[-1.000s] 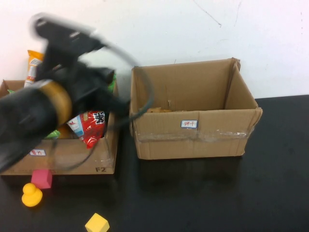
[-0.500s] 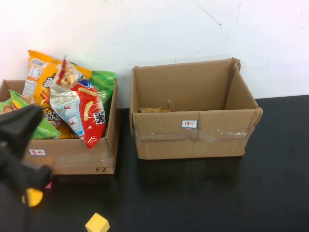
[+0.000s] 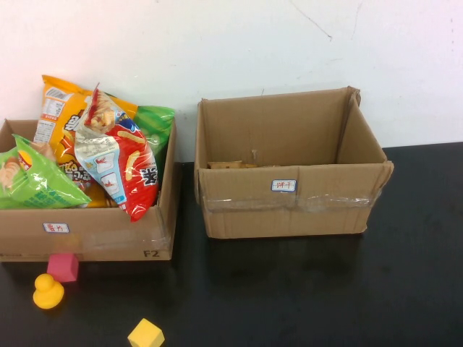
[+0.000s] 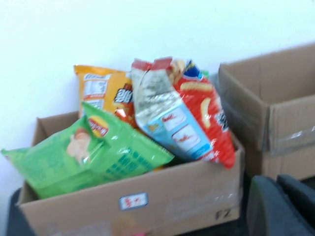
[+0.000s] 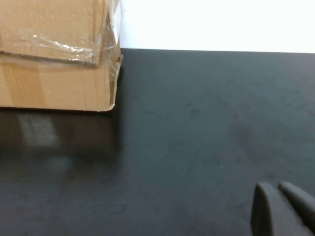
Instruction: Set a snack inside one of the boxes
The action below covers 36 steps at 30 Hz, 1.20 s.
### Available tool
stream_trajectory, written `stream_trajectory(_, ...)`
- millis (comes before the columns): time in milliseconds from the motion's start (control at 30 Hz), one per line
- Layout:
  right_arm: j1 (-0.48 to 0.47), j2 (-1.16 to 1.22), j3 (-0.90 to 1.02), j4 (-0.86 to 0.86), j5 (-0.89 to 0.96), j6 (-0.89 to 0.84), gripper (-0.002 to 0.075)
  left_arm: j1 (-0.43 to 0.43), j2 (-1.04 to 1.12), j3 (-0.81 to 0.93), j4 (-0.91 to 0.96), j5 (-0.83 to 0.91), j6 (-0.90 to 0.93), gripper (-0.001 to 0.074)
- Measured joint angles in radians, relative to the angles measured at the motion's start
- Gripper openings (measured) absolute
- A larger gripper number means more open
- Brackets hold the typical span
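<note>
The left cardboard box holds several snack bags: a red and blue one on top, a green one at its left end, an orange one behind. The right cardboard box is open, with a flat brown piece on its floor. Neither arm shows in the high view. In the left wrist view my left gripper is shut and empty, low in front of the left box and red bag. My right gripper is shut and empty over bare table, away from the right box.
A pink block, a yellow duck and a yellow block lie on the black table in front of the left box. A white wall stands behind both boxes.
My left arm, which was over the left box a second ago, has drawn back down and left out of the high view. The snack bags in the left box now show in full.
</note>
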Motion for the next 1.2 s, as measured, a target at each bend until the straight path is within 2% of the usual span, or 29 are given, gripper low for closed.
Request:
stream_trajectory(67, 0.0, 0.0, 0.0, 0.0, 0.0, 0.0, -0.0001, 0.0, -0.082, 0.034, -0.046, 0.038, 0.089, -0.0001)
stream_trajectory(200, 0.0, 0.0, 0.0, 0.0, 0.0, 0.0, -0.0001, 0.019, -0.223, 0.075, -0.109, 0.117, 0.146, -0.0001)
stream_trajectory(367, 0.0, 0.0, 0.0, 0.0, 0.0, 0.0, -0.0001, 0.123, -0.254, 0.107, -0.185, 0.156, 0.244, -0.0001)
stream_trajectory(500, 0.0, 0.0, 0.0, 0.0, 0.0, 0.0, -0.0001, 0.227, -0.254, 0.144, -0.362, 0.082, 0.431, -0.0001)
stream_trajectory(667, 0.0, 0.0, 0.0, 0.0, 0.0, 0.0, -0.0001, 0.368, -0.254, 0.241, -0.612, -0.161, 0.662, -0.0001)
stream_trajectory(833, 0.0, 0.0, 0.0, 0.0, 0.0, 0.0, -0.0001, 0.484, -0.254, 0.342, -0.728, -0.299, 0.702, -0.0001)
stream_trajectory(1067, 0.0, 0.0, 0.0, 0.0, 0.0, 0.0, -0.0001, 0.65, -0.254, 0.351, -0.769, -0.153, 0.712, -0.0001)
stream_trajectory(1200, 0.0, 0.0, 0.0, 0.0, 0.0, 0.0, -0.0001, 0.71, -0.254, 0.351, -0.81, -0.098, 0.73, -0.0001)
